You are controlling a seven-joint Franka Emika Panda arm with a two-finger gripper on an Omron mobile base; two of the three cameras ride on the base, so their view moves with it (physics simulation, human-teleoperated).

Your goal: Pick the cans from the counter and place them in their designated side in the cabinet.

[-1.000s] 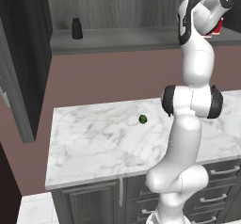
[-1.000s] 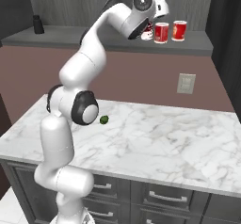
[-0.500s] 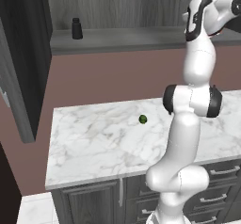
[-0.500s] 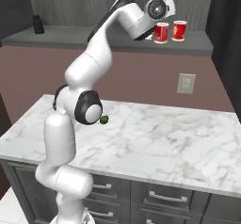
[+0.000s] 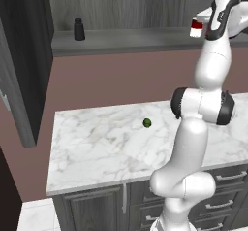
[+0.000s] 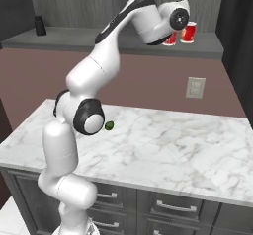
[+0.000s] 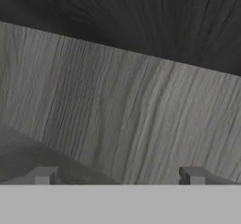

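Note:
Three cans stand side by side at the right end of the cabinet shelf (image 6: 89,40). The bright red can (image 6: 188,33) is on the right. Another red can is left of it, half hidden behind my wrist, and a third can, dark red and white, peeks out beside my forearm. My gripper (image 7: 118,176) is open, its fingertips (image 7: 44,175) far apart with nothing between them. It faces the grey wood-grain back wall of the cabinet (image 7: 122,100), raised in front of the cans.
A black bottle (image 5: 78,29) stands at the shelf's left end. A tiny green ball (image 5: 147,123) lies on the white marble counter (image 5: 97,147). A tall dark door (image 5: 19,65) hangs open at the left. A wall outlet (image 6: 195,87) is under the shelf.
My wrist has swung to the right across the front of the cans and turned. The jaws have stayed wide open. The cans have not moved.

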